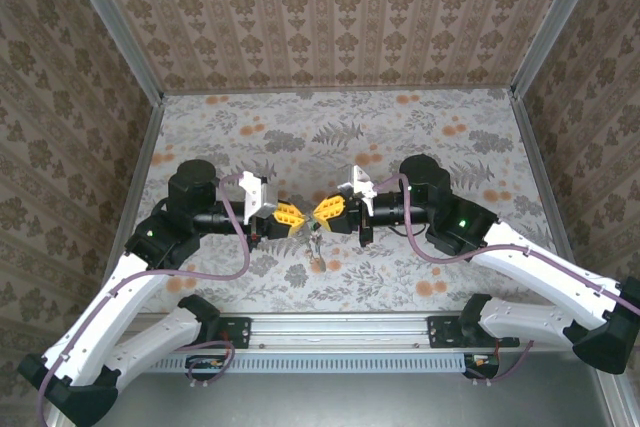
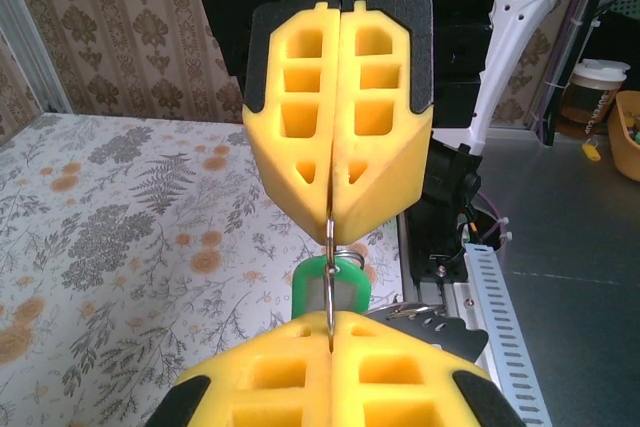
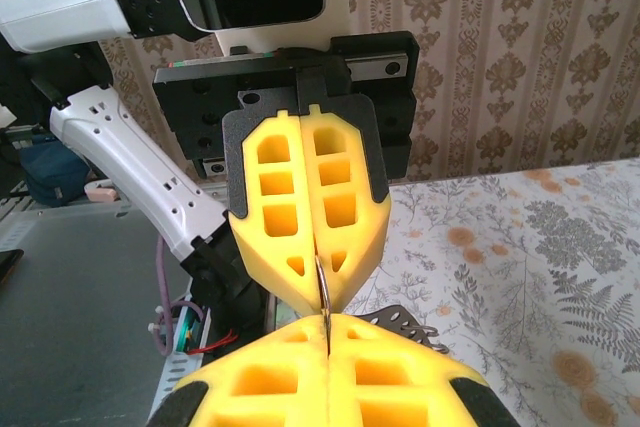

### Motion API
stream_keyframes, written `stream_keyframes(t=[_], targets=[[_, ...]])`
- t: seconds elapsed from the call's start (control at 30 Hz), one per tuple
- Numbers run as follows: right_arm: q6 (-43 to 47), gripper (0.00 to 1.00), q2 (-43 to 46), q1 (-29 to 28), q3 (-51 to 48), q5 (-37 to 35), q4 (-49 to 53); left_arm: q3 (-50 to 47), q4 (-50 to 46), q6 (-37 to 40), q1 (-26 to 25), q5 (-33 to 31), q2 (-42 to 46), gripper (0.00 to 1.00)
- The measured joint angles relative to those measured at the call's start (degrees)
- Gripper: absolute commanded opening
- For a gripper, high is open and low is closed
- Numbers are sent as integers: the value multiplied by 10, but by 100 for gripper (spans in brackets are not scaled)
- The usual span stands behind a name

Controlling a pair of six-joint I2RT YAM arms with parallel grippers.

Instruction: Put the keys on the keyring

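**Top view.** The left gripper (image 1: 288,215) and right gripper (image 1: 328,209) meet tip to tip over the middle of the bench (image 1: 420,137). Both sets of jaws are clenched on the keyring (image 1: 309,227), which is held between them above the surface. The keys (image 1: 316,249) hang below it. Patterned walls (image 1: 330,17) close the bench on the left, right and far sides, with metal frame bars (image 1: 140,162) at the edges. Open floral surface runs from the grippers to the far wall. A slotted rail (image 1: 340,332) lines the near edge.

**Left wrist view.** The keyring shows as a thin upright wire from the seam of the near jaws to the seam of the opposite ones. A green key head (image 2: 340,292) sits on it, just behind. Past the bench edge there is a grey surface, a cup (image 2: 598,87) and a yellow bin (image 2: 630,132). The print on the cup is too small to read.

**Right wrist view.** The same wire spans the two shut seams. The wall is close behind and the bench is open to the right.
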State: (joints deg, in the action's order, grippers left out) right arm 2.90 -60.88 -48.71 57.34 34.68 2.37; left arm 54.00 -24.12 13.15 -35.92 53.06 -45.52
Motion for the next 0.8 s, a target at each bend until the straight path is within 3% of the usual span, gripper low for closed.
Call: stream_keyframes(t=[0.57,0.8], targets=[[11,0,-14,-1,11,-2,1,0,2,-7,7,6,2,0],[35,0,-19,-21,19,-43,14,0,3,-11,9,11,3,0]])
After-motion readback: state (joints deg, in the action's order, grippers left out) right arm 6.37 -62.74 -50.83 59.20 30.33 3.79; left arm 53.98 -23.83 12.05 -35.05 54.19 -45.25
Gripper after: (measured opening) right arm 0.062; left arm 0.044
